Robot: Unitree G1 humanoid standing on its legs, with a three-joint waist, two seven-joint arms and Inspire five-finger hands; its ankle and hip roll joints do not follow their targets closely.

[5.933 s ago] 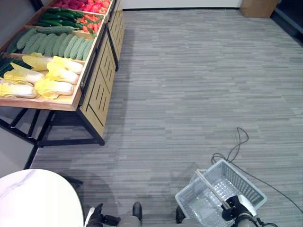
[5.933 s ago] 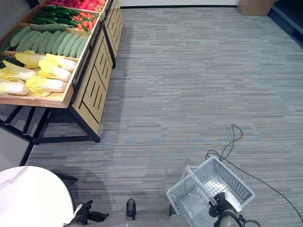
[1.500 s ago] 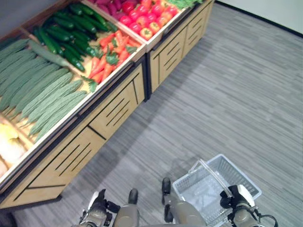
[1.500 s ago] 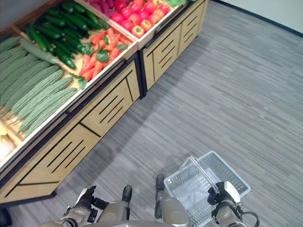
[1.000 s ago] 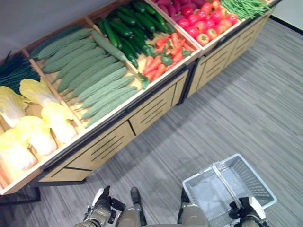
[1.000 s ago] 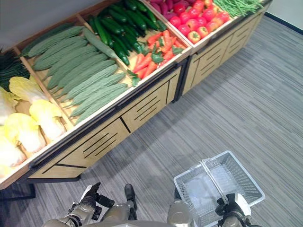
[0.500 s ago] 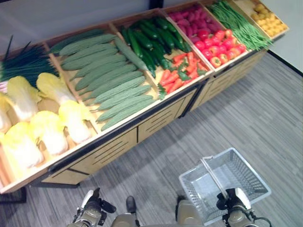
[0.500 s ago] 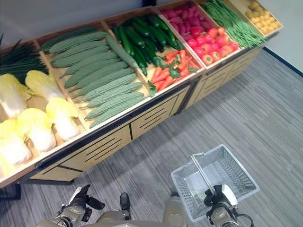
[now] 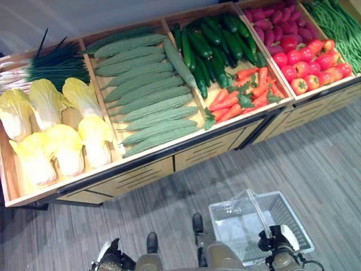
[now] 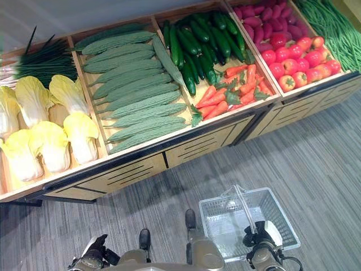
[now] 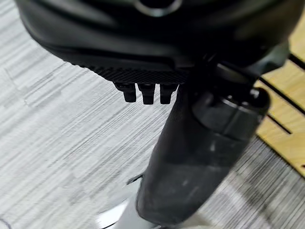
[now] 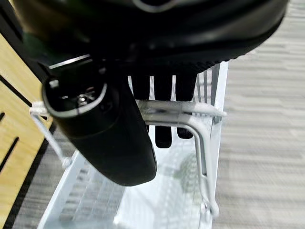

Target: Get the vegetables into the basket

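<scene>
The right hand (image 12: pixel 143 100) was curled round the handle (image 12: pixel 183 114) of the light grey plastic basket (image 9: pixel 299 237), which hung empty over the grey striped floor (image 9: pixel 333 152). The left hand (image 11: pixel 147 90) hung low with fingers open, holding nothing. The vegetables, among them bumpy green bitter gourds (image 9: pixel 149 107) and orange carrots (image 9: pixel 240 96), lay in the long wooden display stand (image 9: pixel 141 175).

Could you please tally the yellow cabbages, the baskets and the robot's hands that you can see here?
Yellow cabbages: 6
Basket: 1
Robot hands: 2, the left hand and the right hand
Total: 9
</scene>
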